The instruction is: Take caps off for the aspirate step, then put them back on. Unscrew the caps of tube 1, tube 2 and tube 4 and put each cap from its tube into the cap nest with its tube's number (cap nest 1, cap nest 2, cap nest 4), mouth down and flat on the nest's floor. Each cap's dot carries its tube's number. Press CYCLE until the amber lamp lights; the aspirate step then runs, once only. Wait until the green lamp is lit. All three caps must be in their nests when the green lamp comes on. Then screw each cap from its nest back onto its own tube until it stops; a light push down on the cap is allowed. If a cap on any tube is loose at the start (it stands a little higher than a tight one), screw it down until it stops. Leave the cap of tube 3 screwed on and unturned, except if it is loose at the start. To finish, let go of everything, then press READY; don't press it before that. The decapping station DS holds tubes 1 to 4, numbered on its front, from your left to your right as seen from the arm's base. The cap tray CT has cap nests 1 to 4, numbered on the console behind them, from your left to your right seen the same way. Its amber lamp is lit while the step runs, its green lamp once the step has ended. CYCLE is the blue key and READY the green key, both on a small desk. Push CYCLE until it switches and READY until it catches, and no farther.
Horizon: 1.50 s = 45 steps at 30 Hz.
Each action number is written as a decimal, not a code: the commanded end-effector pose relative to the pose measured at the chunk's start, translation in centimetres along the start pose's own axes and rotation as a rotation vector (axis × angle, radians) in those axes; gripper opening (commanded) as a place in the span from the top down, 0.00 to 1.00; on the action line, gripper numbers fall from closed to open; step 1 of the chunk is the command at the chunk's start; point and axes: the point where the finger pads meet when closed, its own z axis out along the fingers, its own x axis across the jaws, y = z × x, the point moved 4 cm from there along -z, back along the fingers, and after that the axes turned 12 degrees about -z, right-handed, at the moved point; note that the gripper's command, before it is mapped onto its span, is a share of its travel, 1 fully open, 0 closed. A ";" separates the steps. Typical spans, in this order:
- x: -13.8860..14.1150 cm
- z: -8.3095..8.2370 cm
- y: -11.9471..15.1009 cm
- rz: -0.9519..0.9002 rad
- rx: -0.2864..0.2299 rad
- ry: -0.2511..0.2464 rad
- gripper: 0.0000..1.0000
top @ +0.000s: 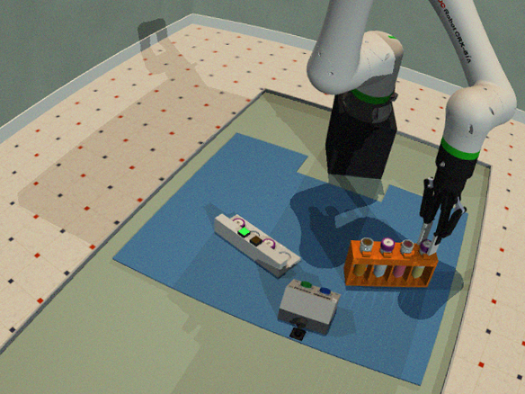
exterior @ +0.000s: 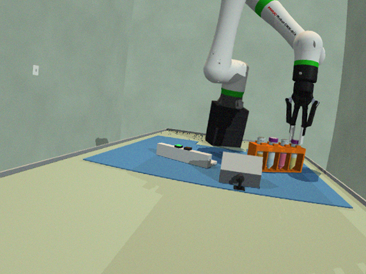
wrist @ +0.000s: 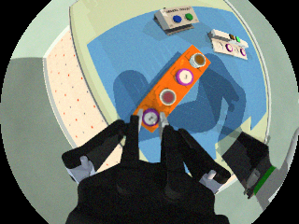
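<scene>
The orange decapping station (top: 390, 269) holds four tubes, two of them capped, on the blue mat. My gripper (top: 428, 244) hangs straight down over the rack's right end in the top view and is shut on the purple cap (top: 425, 246) of that end tube, which is tube 1 as counted from the arm's base. The wrist view shows the fingers on either side of this cap. Only one of the other three tubes has its cap on. The white cap tray (top: 256, 244) lies to the left; two of its nests hold purple caps, and its green lamp (top: 243, 232) is lit.
The small grey desk (top: 308, 302) stands in front of the tray and rack, with the green READY key (top: 306, 284) and the blue CYCLE key (top: 325, 290) on top. The arm's black base (top: 359, 145) stands behind the rack. The table's raised rim runs close on the right.
</scene>
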 end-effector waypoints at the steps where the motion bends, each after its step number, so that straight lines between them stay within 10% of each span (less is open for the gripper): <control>1: 0.0 0.0 0.0 0.000 0.000 0.001 1.00; 22: 0.0 0.1 0.0 0.890 -0.001 0.000 1.00; 34: 0.0 0.1 0.0 1.047 0.001 0.000 1.00; 35: 0.0 0.1 0.0 1.047 0.001 0.000 0.65; 45: 0.0 0.1 0.0 1.047 0.001 0.000 0.65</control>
